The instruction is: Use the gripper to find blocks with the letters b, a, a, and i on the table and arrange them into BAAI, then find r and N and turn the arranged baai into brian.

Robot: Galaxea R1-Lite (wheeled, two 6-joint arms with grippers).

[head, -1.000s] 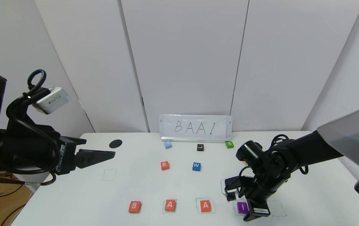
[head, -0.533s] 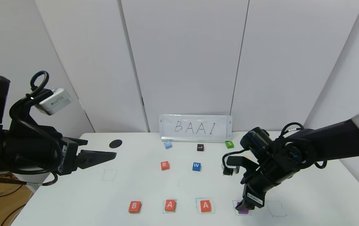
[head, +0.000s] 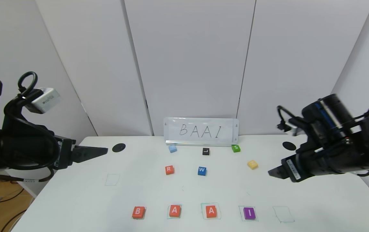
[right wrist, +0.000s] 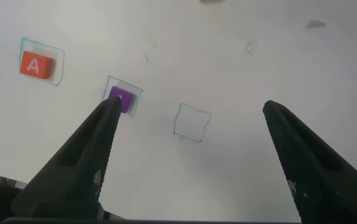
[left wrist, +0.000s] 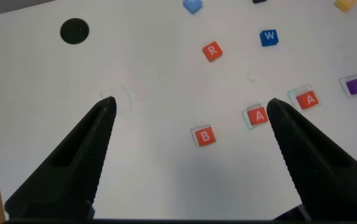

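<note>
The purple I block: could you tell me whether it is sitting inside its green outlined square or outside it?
Inside: the purple I block lies flat within its green square, with the open right end effector raised well clear.

The light blue block [head: 172, 148] beyond the left gripper [head: 102, 150] has a letter too small to read. The yellow block [head: 252, 164] beside the right gripper [head: 273, 171] shows no legible letter.

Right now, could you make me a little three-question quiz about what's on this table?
1. True or false: the purple I block sits inside a green-outlined square.
2. Which letter is on the orange-red block beside the blue W block? (a) N (b) R (c) S
3. Fill in: the sign at the back of the table reads ____.

Key: 1 true; 2 b; 3 BAAI.
</note>
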